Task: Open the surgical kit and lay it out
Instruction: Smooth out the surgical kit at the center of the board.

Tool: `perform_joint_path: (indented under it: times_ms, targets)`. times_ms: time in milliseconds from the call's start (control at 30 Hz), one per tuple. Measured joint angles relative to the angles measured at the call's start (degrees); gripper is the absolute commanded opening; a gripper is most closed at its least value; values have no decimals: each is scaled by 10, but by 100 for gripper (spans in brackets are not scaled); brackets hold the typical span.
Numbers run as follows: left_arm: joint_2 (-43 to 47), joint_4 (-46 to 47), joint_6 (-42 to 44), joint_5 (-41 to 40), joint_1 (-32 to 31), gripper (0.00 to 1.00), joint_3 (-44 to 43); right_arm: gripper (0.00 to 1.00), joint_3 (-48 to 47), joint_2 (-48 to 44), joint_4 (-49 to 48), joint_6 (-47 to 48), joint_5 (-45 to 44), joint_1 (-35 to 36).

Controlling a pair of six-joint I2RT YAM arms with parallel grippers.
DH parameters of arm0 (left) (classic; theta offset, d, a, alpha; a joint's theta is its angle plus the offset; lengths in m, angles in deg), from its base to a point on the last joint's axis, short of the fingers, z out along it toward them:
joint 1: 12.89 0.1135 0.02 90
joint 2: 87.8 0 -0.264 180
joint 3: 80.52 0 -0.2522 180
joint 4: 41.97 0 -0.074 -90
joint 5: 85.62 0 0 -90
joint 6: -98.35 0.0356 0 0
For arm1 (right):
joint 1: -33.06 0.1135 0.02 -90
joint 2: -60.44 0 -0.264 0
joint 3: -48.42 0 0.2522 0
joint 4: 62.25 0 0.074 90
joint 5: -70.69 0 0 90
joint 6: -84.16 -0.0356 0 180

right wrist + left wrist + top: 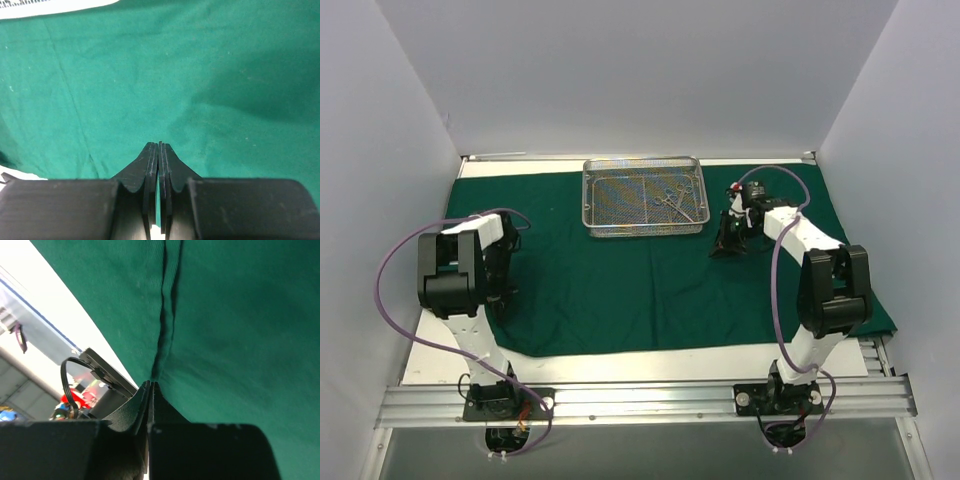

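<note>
The dark green cloth wrap (650, 290) lies spread flat over the table. The silver wire-mesh tray (588, 200) stands on its far middle part, with small silver scissor-handled instruments (672, 203) inside. My left gripper (502, 295) is at the cloth's left near part. In the left wrist view it (151, 382) is shut on a raised fold of the green cloth (167, 315). My right gripper (725, 248) is just right of the tray, tips just above the cloth. In the right wrist view it (160, 145) is shut with nothing in it, over flat cloth (200, 75).
Bare white table (620, 365) shows along the near edge and behind the cloth. White walls close in the left, right and back. An aluminium rail (640, 400) carries both arm bases. The cloth's right near corner (885, 322) hangs toward the table edge.
</note>
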Motion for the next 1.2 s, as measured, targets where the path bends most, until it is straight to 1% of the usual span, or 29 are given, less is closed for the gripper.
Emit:
perform_joint_path:
  times_ms: [200, 300, 633, 733, 933, 1100, 1200]
  targets:
    - [-36, 1, 0, -23, -8, 2, -1, 0, 21, -3, -6, -3, 6, 3]
    - [-38, -1, 1, -24, -20, 2, -6, 0, 23, -3, -10, -4, 10, 6]
    - [-38, 2, 8, -18, -53, 2, -65, 0, 23, -3, -15, -4, 15, 9]
    - [-44, 2, 11, -19, -53, 2, -57, 0, 23, -3, -14, -3, 15, 9]
    - [-80, 1, 16, -24, -53, 2, -6, 0, 23, -3, -14, -3, 15, 9]
    - [-84, -1, 9, -35, -50, 2, -3, 0, 23, -9, -14, -3, 15, 9]
    - [-84, 0, 4, -35, -32, 2, -2, 0, 23, -13, -14, -3, 14, 9]
